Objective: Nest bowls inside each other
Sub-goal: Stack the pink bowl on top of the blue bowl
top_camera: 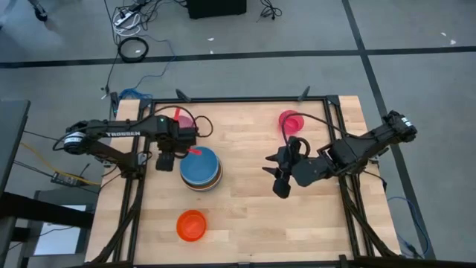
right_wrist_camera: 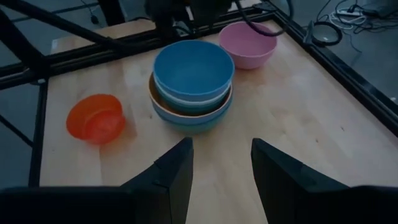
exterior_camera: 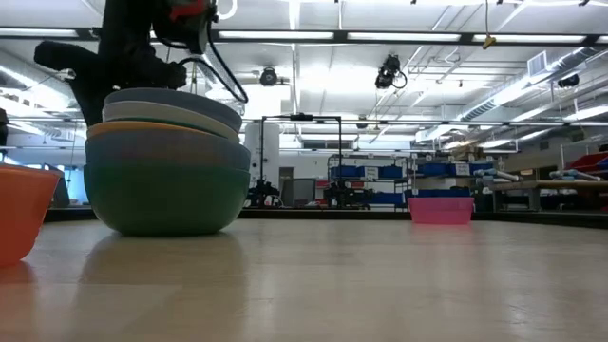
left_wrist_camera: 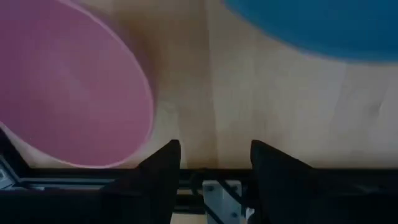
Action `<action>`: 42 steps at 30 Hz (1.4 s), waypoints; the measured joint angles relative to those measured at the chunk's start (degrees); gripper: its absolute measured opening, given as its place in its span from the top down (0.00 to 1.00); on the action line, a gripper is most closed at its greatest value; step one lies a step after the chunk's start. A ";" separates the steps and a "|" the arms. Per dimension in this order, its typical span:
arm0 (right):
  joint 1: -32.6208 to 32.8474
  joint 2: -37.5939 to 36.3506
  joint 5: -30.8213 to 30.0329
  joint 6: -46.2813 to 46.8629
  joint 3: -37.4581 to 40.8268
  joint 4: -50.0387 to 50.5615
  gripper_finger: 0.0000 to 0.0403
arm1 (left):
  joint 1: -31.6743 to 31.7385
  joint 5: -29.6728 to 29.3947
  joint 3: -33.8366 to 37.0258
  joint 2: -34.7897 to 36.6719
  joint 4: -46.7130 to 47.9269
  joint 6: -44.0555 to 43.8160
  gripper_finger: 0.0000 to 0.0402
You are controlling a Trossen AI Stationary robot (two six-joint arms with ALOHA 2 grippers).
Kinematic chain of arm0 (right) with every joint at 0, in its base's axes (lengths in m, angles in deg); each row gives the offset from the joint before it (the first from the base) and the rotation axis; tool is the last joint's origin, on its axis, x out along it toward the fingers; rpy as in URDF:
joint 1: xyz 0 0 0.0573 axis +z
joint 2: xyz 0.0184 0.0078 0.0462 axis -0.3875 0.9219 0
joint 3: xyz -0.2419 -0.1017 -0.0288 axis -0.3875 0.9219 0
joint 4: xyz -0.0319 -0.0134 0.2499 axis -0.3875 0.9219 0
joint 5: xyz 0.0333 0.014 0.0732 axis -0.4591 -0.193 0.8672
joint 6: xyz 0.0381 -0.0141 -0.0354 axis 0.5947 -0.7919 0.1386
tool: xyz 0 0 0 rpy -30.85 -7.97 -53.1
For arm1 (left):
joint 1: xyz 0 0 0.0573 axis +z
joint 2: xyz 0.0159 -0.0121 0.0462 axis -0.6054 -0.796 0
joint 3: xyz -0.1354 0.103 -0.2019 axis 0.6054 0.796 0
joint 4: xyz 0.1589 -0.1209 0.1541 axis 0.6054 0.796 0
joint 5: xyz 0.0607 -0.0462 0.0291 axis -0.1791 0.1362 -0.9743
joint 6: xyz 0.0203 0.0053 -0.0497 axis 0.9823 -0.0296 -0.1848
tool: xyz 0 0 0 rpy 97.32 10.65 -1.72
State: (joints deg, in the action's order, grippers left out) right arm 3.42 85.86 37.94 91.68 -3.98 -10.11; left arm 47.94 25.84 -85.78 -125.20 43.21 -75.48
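Observation:
A stack of nested bowls [top_camera: 201, 169] with a blue bowl [right_wrist_camera: 193, 67] on top rests on the table left of centre. A pink bowl [right_wrist_camera: 247, 43] stands just beyond it, mostly under my left arm. An orange bowl [top_camera: 191, 225] sits near the front edge and a magenta bowl [top_camera: 291, 120] near the back edge, just right of centre. My left gripper [left_wrist_camera: 214, 163] points down, open, over bare wood between the pink bowl [left_wrist_camera: 68, 81] and the stack. My right gripper [top_camera: 281, 177] hovers open right of centre, facing the stack.
Black frame rails [top_camera: 245, 100] run along the table's edges. Bare wood lies between the stack and my right gripper and across the front right [top_camera: 297, 231]. In the low view the stack [exterior_camera: 166, 161] stands at the left, with the orange bowl [exterior_camera: 19, 214] beside it.

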 joint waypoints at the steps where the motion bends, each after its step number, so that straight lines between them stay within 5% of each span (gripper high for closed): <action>1: 0.24 0.00 -0.01 0.00 0.00 0.14 0.62 | 0.33 0.11 0.66 0.00 -0.10 0.68 0.49; 12: 2.58 0.00 -0.09 0.46 0.00 0.19 0.62 | 3.57 -6.85 12.73 -0.02 -7.21 3.82 0.49; 24: 1.75 0.00 -1.58 1.21 0.00 2.56 0.62 | 3.94 -12.79 5.18 -0.02 -10.96 6.80 0.49; 42: 1.72 0.00 -1.59 3.04 0.00 2.93 0.62 | 13.35 -7.06 11.93 -0.02 -21.65 13.36 0.49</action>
State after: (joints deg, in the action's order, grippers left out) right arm 5.14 85.86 36.35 94.71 -3.98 -7.19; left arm 61.29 18.78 -73.85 -125.22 21.55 -62.13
